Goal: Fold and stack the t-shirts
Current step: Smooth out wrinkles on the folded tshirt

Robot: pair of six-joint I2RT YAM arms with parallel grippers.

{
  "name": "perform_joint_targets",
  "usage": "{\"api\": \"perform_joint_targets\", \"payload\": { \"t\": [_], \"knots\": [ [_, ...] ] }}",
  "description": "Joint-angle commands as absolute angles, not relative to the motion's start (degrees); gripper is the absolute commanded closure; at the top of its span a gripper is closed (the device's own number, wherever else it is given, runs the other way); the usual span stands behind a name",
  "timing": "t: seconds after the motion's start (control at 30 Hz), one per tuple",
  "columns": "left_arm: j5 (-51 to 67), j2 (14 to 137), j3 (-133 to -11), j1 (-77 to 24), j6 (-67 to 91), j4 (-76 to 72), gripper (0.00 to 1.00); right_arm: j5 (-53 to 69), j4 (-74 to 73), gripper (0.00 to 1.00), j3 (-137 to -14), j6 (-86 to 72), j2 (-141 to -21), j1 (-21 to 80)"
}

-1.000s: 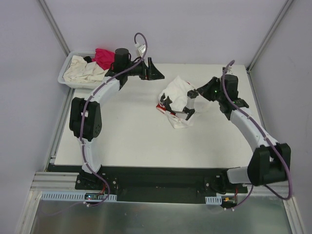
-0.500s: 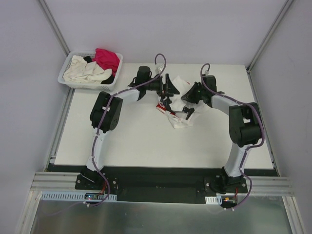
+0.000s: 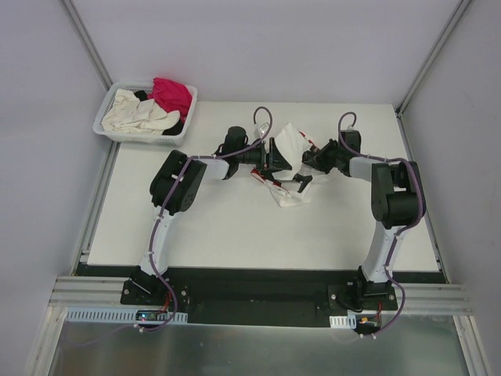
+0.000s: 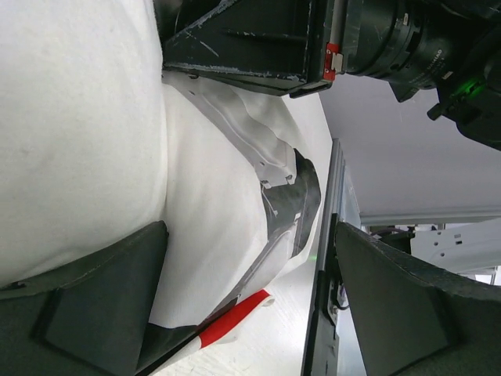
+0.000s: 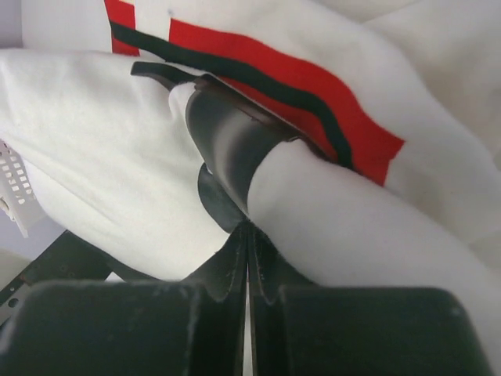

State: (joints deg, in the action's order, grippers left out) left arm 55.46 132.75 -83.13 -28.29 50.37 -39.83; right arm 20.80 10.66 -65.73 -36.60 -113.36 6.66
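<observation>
Your printed white t-shirt (image 3: 290, 143) lies bunched up on the table (image 3: 203, 227), a little above the centre of the overhead view. One crest of it is pulled up between the two arms, and the rest trails toward the lower part of the heap.

Your right gripper (image 5: 247, 227) comes in from the right side of the heap. Its fingers are pressed flat together with no gap, and they pinch a fold of that shirt. In its wrist view the cloth rises straight out of the fingertips and rolls over to the right.

Your left gripper (image 4: 250, 235) comes in from the left with its fingers (image 4: 94, 313) spread wide. White cloth fills the space between them and lies against the lower-left finger, but they are not clamped on it.

The print shows as a broad red bar edged with a black line across the top of the right wrist view, with a glossy black patch below it. The left wrist view shows a red stripe at its bottom edge. The cloth is too crumpled for any lettering to be read.

In the upper left of the overhead view, well apart from the arms, a white slotted basket (image 3: 133, 135) holds a cream shirt (image 3: 133, 113), a magenta shirt (image 3: 172, 94) and a black shirt (image 3: 178, 125).
</observation>
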Motion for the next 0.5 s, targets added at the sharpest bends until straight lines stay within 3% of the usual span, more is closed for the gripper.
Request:
{"api": "perform_joint_targets", "payload": {
  "t": [0.0,0.47],
  "knots": [
    [57.4,131.5,-80.9,-27.9,51.0,-39.7,0.12,18.3,11.5,0.99,-64.8,-37.3,-113.3,4.7],
    [57.7,129.3,-84.4,-27.3,47.1,-36.1,0.12,23.2,9.8,0.99,-69.7,-38.3,-105.0,4.2]
  ]
}}
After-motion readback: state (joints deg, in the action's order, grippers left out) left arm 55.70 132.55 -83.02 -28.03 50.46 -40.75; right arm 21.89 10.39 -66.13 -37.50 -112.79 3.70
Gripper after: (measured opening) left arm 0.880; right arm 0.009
